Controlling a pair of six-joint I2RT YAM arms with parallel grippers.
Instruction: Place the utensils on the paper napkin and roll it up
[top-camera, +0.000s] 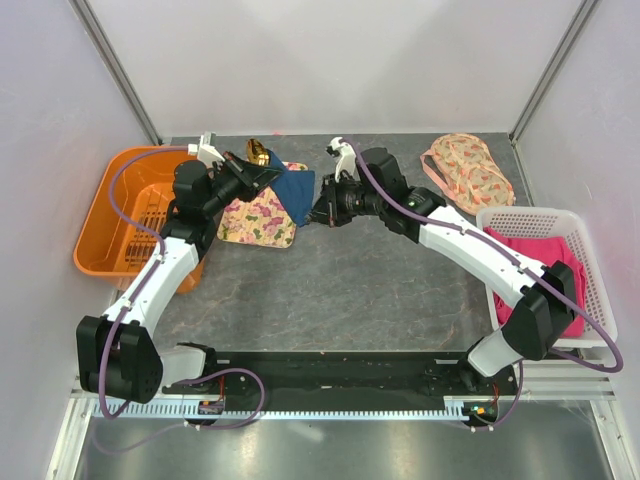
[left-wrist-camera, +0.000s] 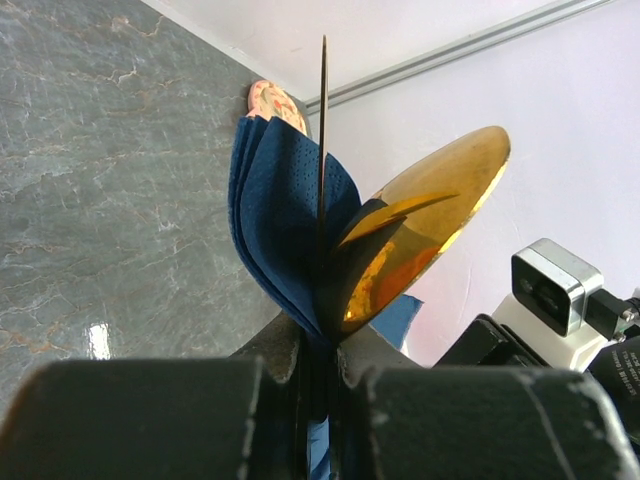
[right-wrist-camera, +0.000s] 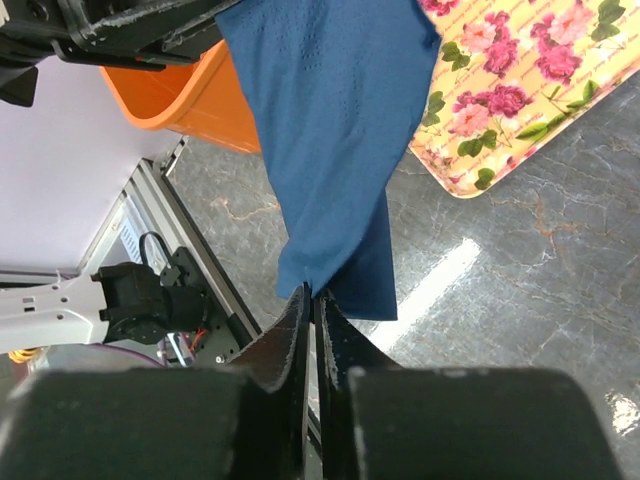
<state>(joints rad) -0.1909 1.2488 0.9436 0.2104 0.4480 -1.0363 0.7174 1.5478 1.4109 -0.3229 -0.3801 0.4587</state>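
Holding, not rolling yet: left gripper (left-wrist-camera: 322, 345) is clamped tight on the paper napkin (left-wrist-camera: 275, 200) with the utensils (left-wrist-camera: 430, 215) bunched inside, raised above the floral tray (top-camera: 262, 222) at 11 o'clock on the table (top-camera: 350, 280). Right gripper (right-wrist-camera: 313, 300) pinches the napkin's lower corner, jaws almost together. Next move likely is the right gripper letting go of the corner while the left still holds the bundle up. No readable labels

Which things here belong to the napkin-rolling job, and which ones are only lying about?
Job: napkin, utensils.
Lying about: floral tray, orange basket, white basket, pink cloth, floral fabric.
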